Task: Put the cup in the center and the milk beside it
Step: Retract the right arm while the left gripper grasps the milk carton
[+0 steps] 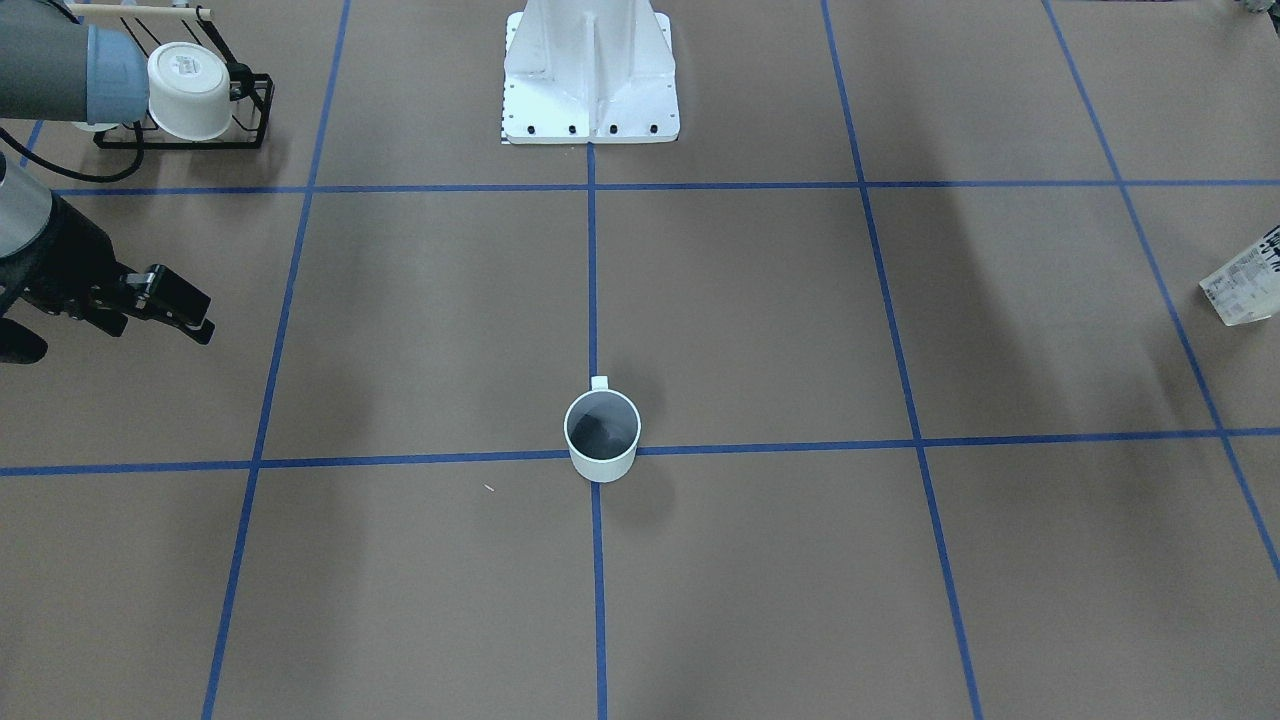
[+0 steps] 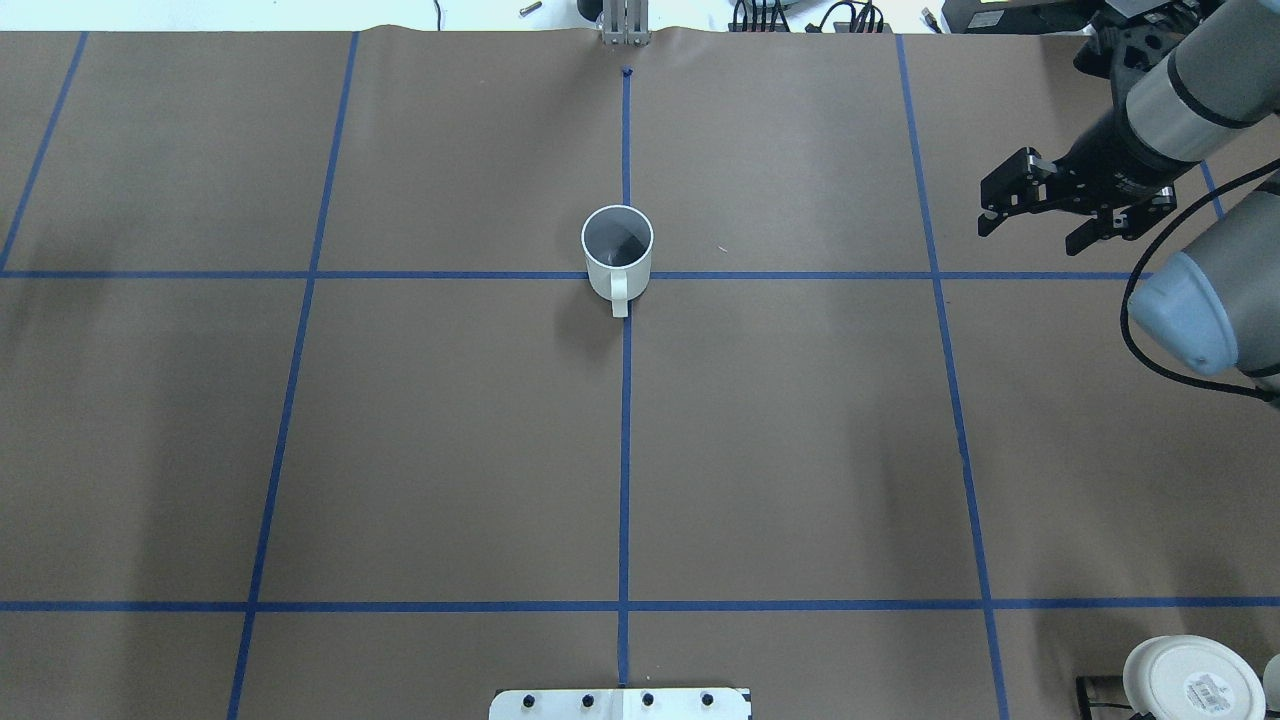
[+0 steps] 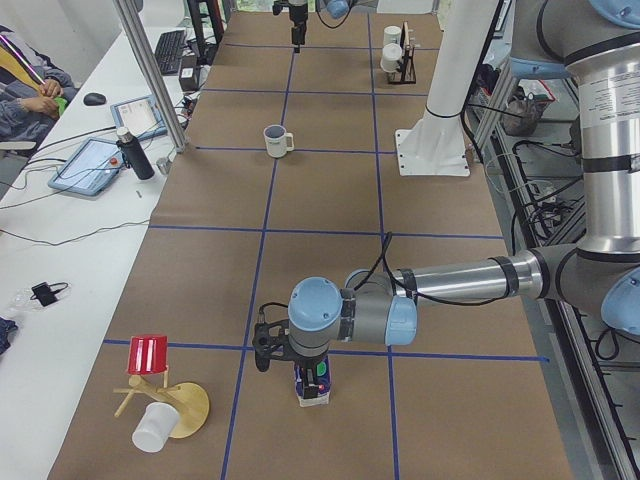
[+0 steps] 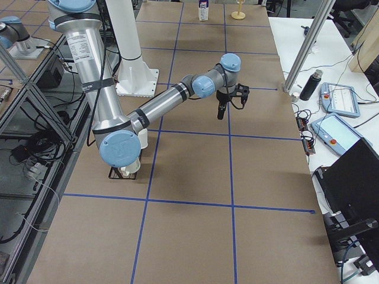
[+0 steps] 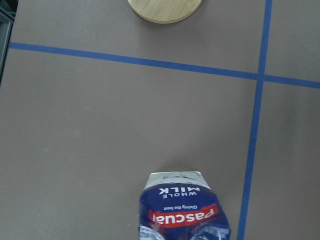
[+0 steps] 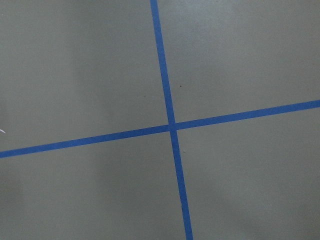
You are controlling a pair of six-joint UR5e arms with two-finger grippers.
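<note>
We see the cup [image 2: 617,250] standing upright on the table [image 2: 450,450], right on the crossing of the blue tape lines at the middle. Its grey inside faces up and its handle points toward the robot's base. Nothing touches it.

The milk [image 3: 313,385] stands upright at the table's far left end, well apart from the cup and close to a tape crossing. In the left wrist view its blue and red top fills the lower edge, with a round wooden base [image 5: 165,10] beyond it.

The left hand [image 3: 266,352] hangs low just beside the carton, the wrist above it. We cannot tell whether it is released or clenched, nor whether it touches the milk.

The right hand [image 2: 1030,232] hovers over the table's right side, well apart from the cup. Its fingers are spread and there is nothing between them. Its wrist view shows only bare table and a tape crossing.

Near the robot's right corner a white mug [image 1: 190,90] lies in a black wire rack [image 1: 250,110], its flat base showing.
</note>
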